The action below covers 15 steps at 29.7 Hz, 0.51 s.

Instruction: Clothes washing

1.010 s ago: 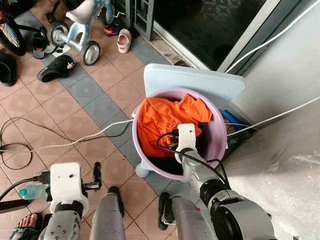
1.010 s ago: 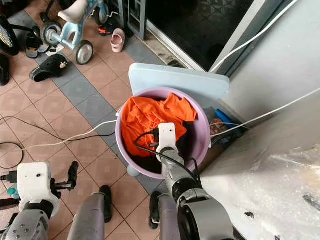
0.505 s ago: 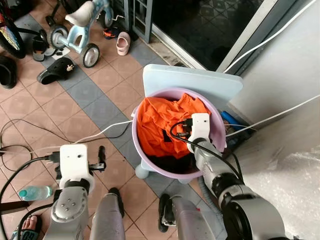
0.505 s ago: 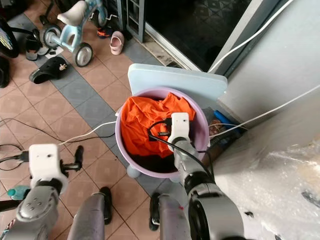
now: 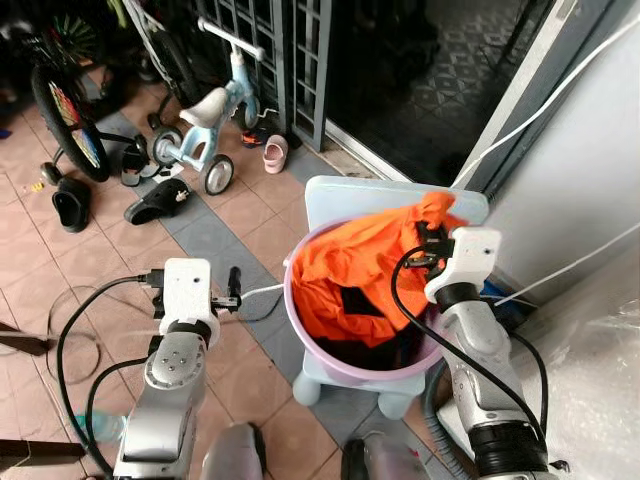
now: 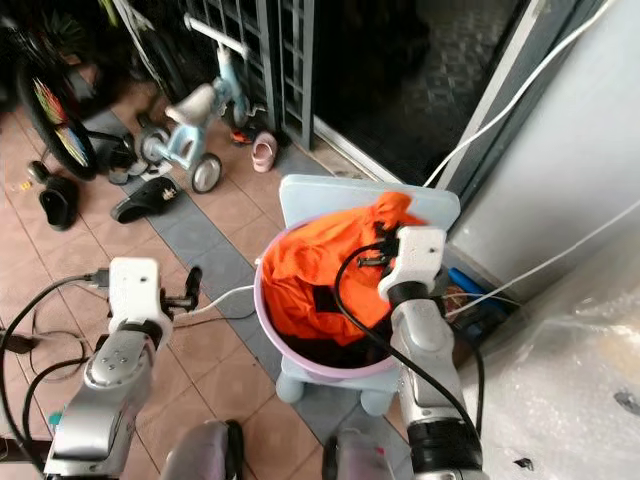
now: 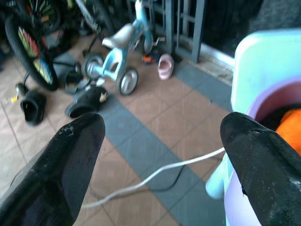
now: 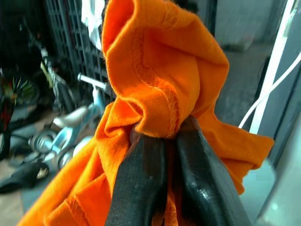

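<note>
An orange garment [image 5: 355, 270] hangs out of a lilac basin [image 5: 345, 362] that rests on a pale blue stool [image 5: 345, 195]. My right gripper [image 5: 432, 233] is shut on a bunched corner of the orange garment [image 8: 155, 89] and holds it up above the basin's far rim. Dark clothing [image 5: 375, 350] lies at the basin's bottom. My left gripper [image 5: 233, 285] hovers open over the tiles to the left of the basin, its fingers [image 7: 70, 160] spread wide with nothing between them.
A light blue tricycle [image 5: 215, 110], a bicycle wheel [image 5: 65, 120], sandals [image 5: 160, 202] and a pink shoe [image 5: 272, 155] stand on the tiled floor at the left. White cables [image 5: 560, 270] run along the wall at the right. A dark doorway lies behind the stool.
My right gripper has closed on the orange garment and lifted it up out of the basin. The camera has risen and tilted up. My left arm has come up and forward.
</note>
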{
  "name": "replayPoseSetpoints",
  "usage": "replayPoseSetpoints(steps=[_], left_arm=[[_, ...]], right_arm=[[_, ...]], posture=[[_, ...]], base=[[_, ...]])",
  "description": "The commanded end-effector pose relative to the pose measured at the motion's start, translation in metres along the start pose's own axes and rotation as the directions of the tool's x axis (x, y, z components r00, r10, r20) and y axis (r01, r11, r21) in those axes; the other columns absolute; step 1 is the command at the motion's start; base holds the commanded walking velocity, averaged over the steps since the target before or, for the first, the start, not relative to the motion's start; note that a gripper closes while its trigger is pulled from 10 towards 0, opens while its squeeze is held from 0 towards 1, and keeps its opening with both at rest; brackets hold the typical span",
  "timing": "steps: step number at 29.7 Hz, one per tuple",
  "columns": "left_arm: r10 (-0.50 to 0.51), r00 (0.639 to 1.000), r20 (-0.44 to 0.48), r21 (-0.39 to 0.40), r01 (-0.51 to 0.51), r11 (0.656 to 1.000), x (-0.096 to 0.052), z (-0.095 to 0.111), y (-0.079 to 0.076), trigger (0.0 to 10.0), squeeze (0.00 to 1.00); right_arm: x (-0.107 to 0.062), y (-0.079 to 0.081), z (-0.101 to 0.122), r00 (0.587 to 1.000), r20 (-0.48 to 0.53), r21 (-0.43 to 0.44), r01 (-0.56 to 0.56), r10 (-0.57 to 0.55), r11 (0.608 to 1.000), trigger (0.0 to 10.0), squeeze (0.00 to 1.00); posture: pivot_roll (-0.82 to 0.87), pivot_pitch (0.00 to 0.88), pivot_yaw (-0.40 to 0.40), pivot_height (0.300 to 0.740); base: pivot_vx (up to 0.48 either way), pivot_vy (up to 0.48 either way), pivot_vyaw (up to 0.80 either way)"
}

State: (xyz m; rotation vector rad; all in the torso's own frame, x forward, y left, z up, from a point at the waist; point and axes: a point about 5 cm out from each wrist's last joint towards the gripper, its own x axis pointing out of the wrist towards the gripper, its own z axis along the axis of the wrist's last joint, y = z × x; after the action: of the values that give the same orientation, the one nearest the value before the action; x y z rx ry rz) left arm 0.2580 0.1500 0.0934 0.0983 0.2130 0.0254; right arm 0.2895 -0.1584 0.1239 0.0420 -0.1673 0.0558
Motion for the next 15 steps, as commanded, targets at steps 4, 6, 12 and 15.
replayPoseSetpoints(steps=[4, 6, 12, 15], left_arm=[[-0.033, 0.999, 0.023, 0.018, 0.032, 0.999, 0.017, 0.002, -0.005, 10.0, 0.00], [-0.047, 0.998, 0.040, 0.029, 0.046, 0.999, 0.024, 0.005, -0.009, 10.0, 0.00], [-0.054, 0.996, 0.069, 0.039, 0.051, 0.998, 0.031, 0.010, -0.012, 10.0, 0.00], [-0.050, 0.996, 0.074, 0.034, 0.047, 0.998, 0.031, 0.006, -0.011, 10.0, 0.00]], right_arm=[[0.008, -0.009, 0.045, 0.989, 0.148, -0.079, 0.022, -0.010, 0.997, 0.0, 0.00], [0.017, -0.018, 0.052, 0.984, 0.173, -0.092, 0.060, -0.043, 0.994, 0.0, 0.00], [0.019, -0.021, 0.049, 0.990, 0.133, -0.110, 0.051, -0.036, 0.993, 2.5, 0.00], [0.016, -0.017, 0.041, 0.997, 0.069, -0.105, 0.043, -0.036, 0.993, 10.0, 0.00]], posture=[[-0.05, 0.000, 0.045, 0.740], [-0.07, 0.000, 0.067, 0.740], [-0.06, 0.000, 0.069, 0.740], [-0.06, 0.000, 0.053, 0.740]], base=[[0.000, 0.000, 0.00], [0.000, 0.000, 0.00], [0.000, 0.000, 0.00], [0.000, 0.000, 0.00]])
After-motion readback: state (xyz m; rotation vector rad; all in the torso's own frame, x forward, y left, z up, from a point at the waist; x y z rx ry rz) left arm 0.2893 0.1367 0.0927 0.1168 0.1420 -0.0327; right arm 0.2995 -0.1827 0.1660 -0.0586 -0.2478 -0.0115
